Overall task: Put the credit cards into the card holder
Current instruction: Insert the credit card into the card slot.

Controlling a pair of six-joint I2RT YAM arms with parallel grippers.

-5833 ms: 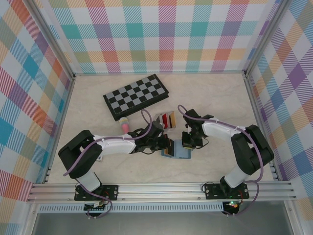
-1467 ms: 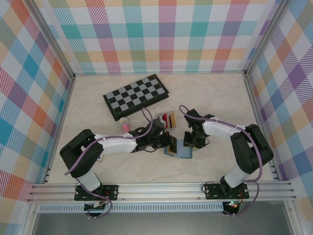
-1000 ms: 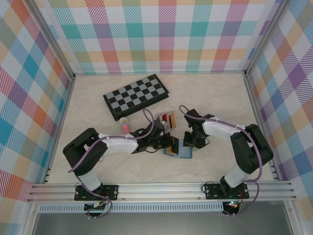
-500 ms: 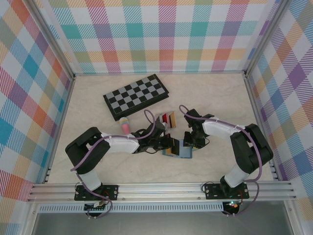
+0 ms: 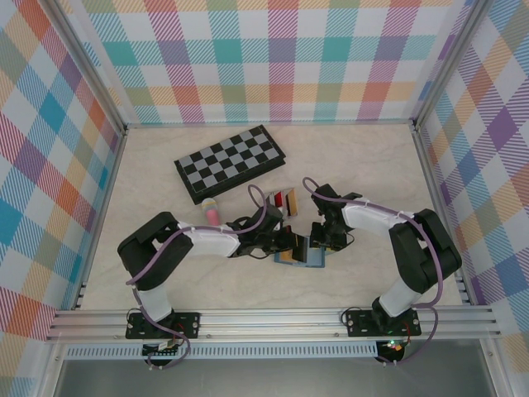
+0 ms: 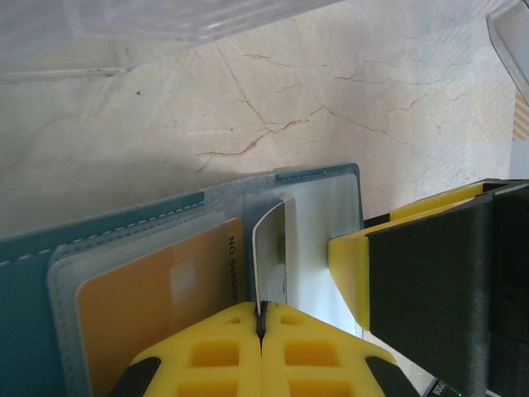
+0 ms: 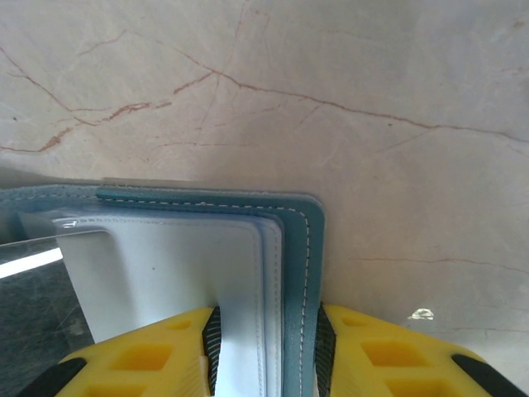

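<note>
The teal card holder (image 5: 307, 256) lies open on the table between the two grippers. My right gripper (image 7: 266, 339) is part open at its right edge, its fingers on either side of the teal cover (image 7: 302, 248) and the pale inner leaves (image 7: 165, 273). My left gripper (image 6: 261, 318) is shut on a thin credit card (image 6: 271, 256), seen edge-on and slightly bowed. The card's far end rests on the pale inner sleeve (image 6: 322, 223). A tan-yellow card (image 6: 157, 298) sits in a clear sleeve to its left. Red and black cards (image 5: 285, 198) stand in a small grey tray behind the card holder.
A folded black-and-white chessboard (image 5: 230, 163) lies at the back left. A small pink object (image 5: 212, 212) stands by the left forearm. The right gripper's yellow-and-black finger (image 6: 430, 273) stands close on the right in the left wrist view. Checked walls enclose the table.
My left arm has edged to the right with the card, closer over the card holder. The right gripper has stayed in place on the card holder's edge.
</note>
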